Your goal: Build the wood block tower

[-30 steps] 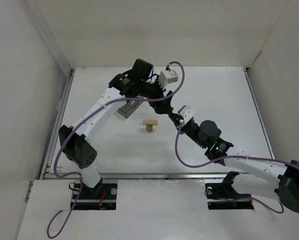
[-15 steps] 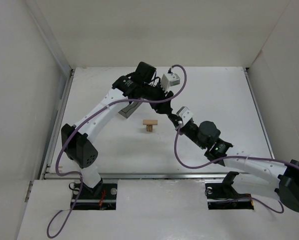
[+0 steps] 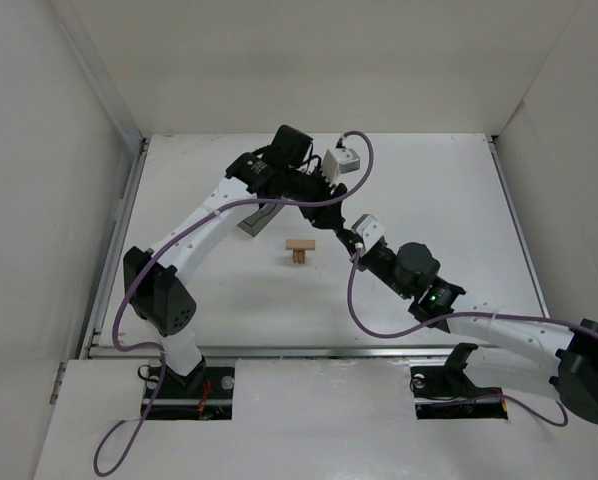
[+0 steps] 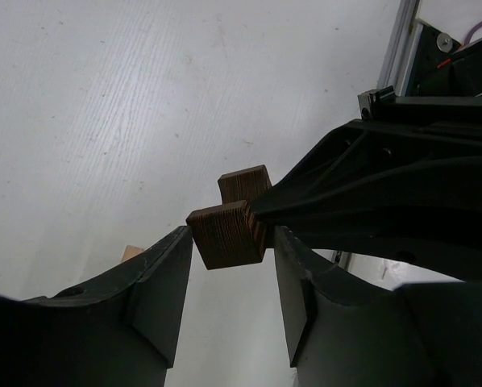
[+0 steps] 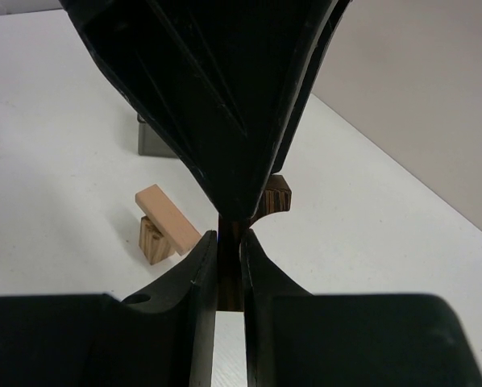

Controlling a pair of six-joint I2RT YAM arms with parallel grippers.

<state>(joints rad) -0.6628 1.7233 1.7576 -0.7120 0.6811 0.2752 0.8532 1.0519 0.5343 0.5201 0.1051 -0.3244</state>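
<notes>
The right pincer clamps a dark block, apart from the tower.

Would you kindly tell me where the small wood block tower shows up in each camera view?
Top view: tower in the middle of the picture.
Left wrist: likely the tan corner, lower left.
Right wrist: tower left of centre.
Landmark: dark block, in both wrist views.

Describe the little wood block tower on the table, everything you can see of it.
The wood block tower has two layers: a smooth pale tan block lies flat and crosswise on a shorter tan block with striped grain. It stands upright on the white table, roughly mid-table. Nothing else touches it.
</notes>
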